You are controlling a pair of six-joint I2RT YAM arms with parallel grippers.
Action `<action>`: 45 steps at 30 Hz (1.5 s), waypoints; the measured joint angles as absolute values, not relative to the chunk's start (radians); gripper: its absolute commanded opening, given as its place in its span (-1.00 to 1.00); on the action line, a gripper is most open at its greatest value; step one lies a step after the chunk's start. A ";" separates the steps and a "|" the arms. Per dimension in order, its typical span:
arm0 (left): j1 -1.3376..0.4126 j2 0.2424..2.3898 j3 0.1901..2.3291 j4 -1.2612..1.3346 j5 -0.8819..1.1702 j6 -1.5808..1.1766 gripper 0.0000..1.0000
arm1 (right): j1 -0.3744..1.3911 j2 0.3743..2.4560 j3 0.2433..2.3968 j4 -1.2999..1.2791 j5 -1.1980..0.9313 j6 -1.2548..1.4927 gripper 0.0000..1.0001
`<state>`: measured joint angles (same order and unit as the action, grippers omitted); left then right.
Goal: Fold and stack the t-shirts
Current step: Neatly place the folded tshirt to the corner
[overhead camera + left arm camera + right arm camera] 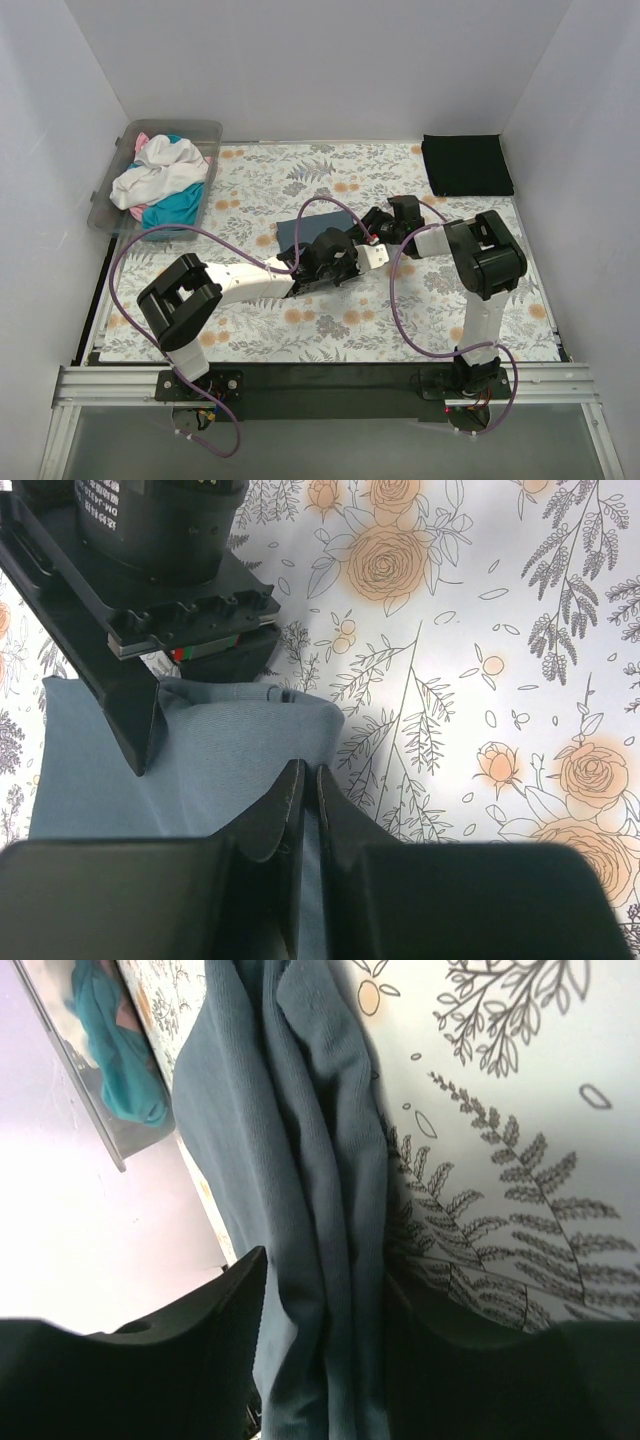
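While the left gripper pinched the shirt, the right gripper was closing on its bunched edge. A fold seemed underway, and the next move called for the right gripper to close and the left to let go.

The tablecloth is white with orange roses and grey leafy sprigs. A plain slate blue-grey shirt lies at centre, a black shirt at one o'clock. At ten o'clock, a clear bin shows a white shirt, a teal shirt and a pink shirt (just a sliver).

Floral table cloth, clear bin
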<state>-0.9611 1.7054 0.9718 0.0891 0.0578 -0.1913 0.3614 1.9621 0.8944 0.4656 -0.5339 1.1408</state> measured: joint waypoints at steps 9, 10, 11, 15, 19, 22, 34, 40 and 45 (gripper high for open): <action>-0.956 1.705 0.972 0.086 0.070 -0.199 -1.00 | 0.382 2.009 0.939 0.485 -0.529 1.139 -0.15; -0.955 1.705 0.972 0.085 0.072 -0.199 -1.00 | 0.384 2.011 0.941 0.485 -0.524 1.137 -0.21; -0.954 1.705 0.972 0.085 0.073 -0.200 -1.00 | 0.386 2.014 0.942 0.486 -0.522 1.134 -0.40; -0.948 1.705 0.972 0.082 0.076 -0.203 -1.00 | 0.389 2.032 0.961 0.468 -0.508 1.081 -0.96; -0.936 1.704 0.978 0.065 0.077 -0.220 -0.55 | 0.393 2.038 1.021 0.395 -0.502 0.977 -0.97; -0.905 1.669 0.989 0.008 0.130 -0.260 -0.12 | 0.393 2.038 1.082 0.318 -0.474 0.855 -0.97; -0.733 1.388 1.092 -0.223 0.226 -0.397 0.78 | 0.343 2.037 1.429 -0.155 -0.338 0.212 -0.97; -0.728 1.326 1.050 -0.288 0.217 -0.418 0.83 | 0.240 2.052 1.623 -0.334 -0.292 -0.035 -0.97; -0.725 1.276 0.968 -0.319 0.197 -0.437 0.86 | 0.132 2.097 1.767 -0.419 -0.263 -0.187 -0.97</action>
